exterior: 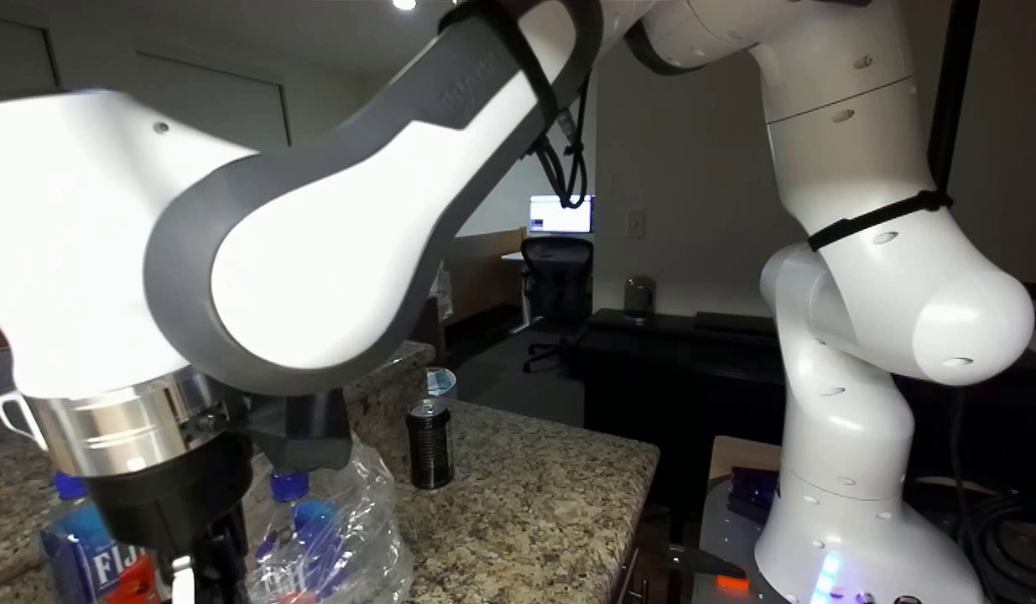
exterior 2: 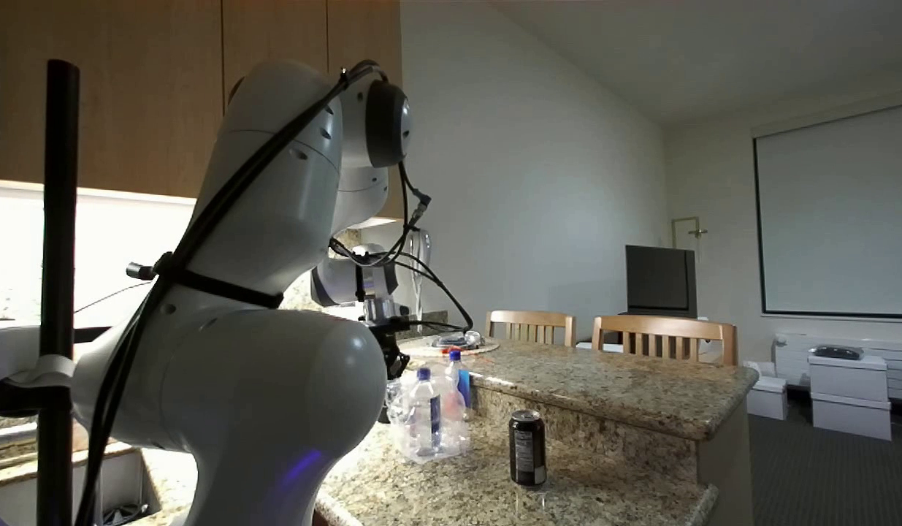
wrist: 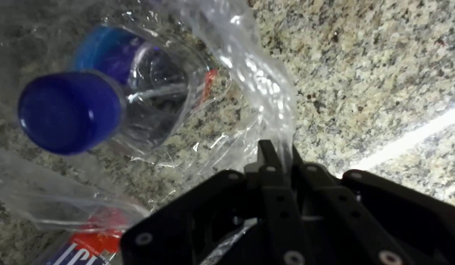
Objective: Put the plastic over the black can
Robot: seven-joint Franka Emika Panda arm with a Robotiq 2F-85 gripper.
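Observation:
The plastic is a clear, crinkled sheet around a blue-capped water bottle, seen in both exterior views [exterior: 382, 524] [exterior 2: 454, 431]. It also shows in the wrist view [wrist: 266, 82]. My gripper [wrist: 280, 154] is shut on a gathered strand of the plastic, low over the counter beside the bottle. The gripper also shows in an exterior view [exterior 2: 398, 363], beside the plastic. The black can stands upright on the counter in both exterior views [exterior: 430, 449] [exterior 2: 527, 451], apart from the plastic and gripper. The can is out of view in the wrist view.
A blue-capped bottle [wrist: 69, 110] stands within the plastic; it shows in an exterior view [exterior 2: 424, 409]. Another bottle with a red and blue label [wrist: 88, 248] is beside it. A raised granite ledge [exterior 2: 604, 372] runs behind the can. The counter edge [exterior: 643, 495] drops off nearby.

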